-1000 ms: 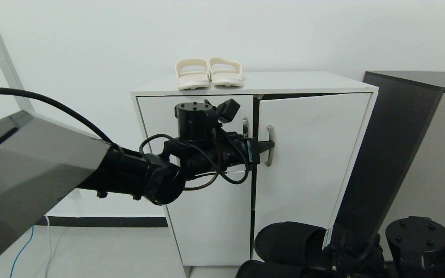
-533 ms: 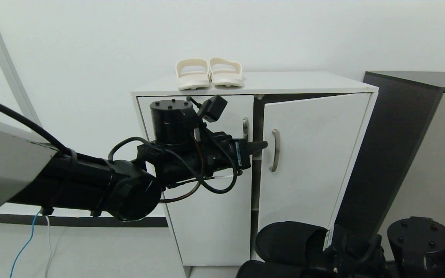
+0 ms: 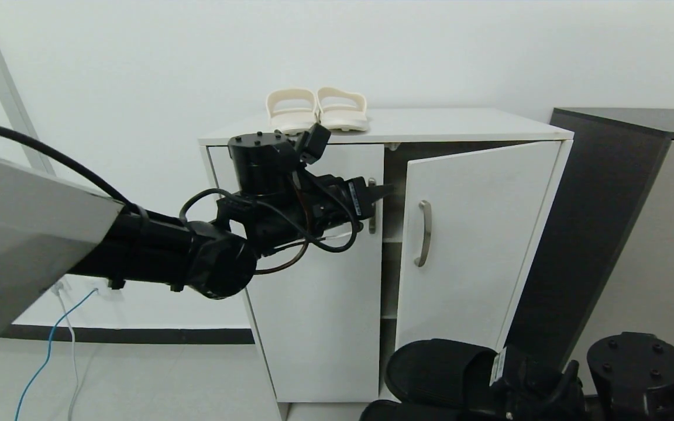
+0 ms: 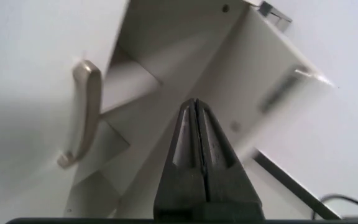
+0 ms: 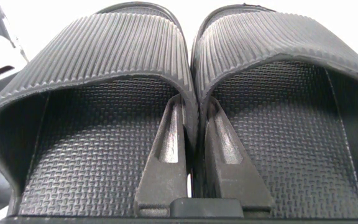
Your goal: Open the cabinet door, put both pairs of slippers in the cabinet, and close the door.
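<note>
Slippers: 2 pairs, 4 in all.
- Cream pair (image 3: pixel 293 118): 2 slippers side by side on the cabinet (image 3: pixel 460 126) top, above the left gripper (image 3: pixel 387 189) and a little to its left, apart from it.
- Black pair (image 5: pixel 104 118): 2 slippers side by side, low in front of the cabinet, held on the right gripper (image 5: pixel 196 102). One of its fingers (image 5: pixel 166 155) lies inside each slipper. The adjoining inner walls of the two are pinched between the fingers.

Cabinet: 2 white doors, 2 metal handles.
- Left door (image 3: pixel 313 280) shut; its handle (image 3: pixel 372 204) is just beside the left fingertips.
- Right door (image 3: pixel 477 234) ajar, with a dark gap straight ahead of the left fingertips. Its handle (image 3: pixel 425 234) is right of and slightly below them, apart.
- 2 shelf edges show in the gap.

Left fingers: pressed flat together, nothing between them.

Other: 1 dark cabinet (image 3: pixel 606 204) to the right of the white one.
</note>
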### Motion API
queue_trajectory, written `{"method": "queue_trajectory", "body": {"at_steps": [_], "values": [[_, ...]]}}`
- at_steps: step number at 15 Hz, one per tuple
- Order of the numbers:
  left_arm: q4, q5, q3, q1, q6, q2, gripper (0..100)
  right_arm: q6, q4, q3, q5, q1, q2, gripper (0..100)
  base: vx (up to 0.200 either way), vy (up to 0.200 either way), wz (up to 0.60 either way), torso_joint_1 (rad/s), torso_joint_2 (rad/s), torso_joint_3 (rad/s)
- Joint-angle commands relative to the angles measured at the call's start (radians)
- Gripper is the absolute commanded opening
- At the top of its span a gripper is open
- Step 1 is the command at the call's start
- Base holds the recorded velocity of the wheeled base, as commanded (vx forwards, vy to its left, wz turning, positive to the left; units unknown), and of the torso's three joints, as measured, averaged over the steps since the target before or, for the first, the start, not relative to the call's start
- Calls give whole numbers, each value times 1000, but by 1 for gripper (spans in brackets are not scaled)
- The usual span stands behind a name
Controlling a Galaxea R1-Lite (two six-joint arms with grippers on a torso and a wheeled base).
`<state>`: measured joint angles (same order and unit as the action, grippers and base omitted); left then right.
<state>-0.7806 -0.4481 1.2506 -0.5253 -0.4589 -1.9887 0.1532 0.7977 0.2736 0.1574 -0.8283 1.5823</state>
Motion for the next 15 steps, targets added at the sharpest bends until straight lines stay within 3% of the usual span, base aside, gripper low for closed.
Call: {"method": "queue_trajectory", "body": {"at_steps": [1,4,7,10,15], "values": [[27,0,78,-4,-4,-73,0,0,0,-5,1,-11,-2,0,0,0,0,0,0,0],[50,3,99,-30,-3,-79,0,0,0,-7,1,-14,-2,0,0,0,0,0,0,0],[43,83,92,-84,0,-73,0,0,-2,-8,1,-20,-2,0,-200,0,0,1,4,2],[1,92,39,-150,2,-32,0,0,0,-10,1,-22,-2,0,-200,0,0,7,5,2],[-15,94,10,-160,5,-15,0,0,3,-8,-4,-20,1,0,-160,0,0,2,2,3]]}}
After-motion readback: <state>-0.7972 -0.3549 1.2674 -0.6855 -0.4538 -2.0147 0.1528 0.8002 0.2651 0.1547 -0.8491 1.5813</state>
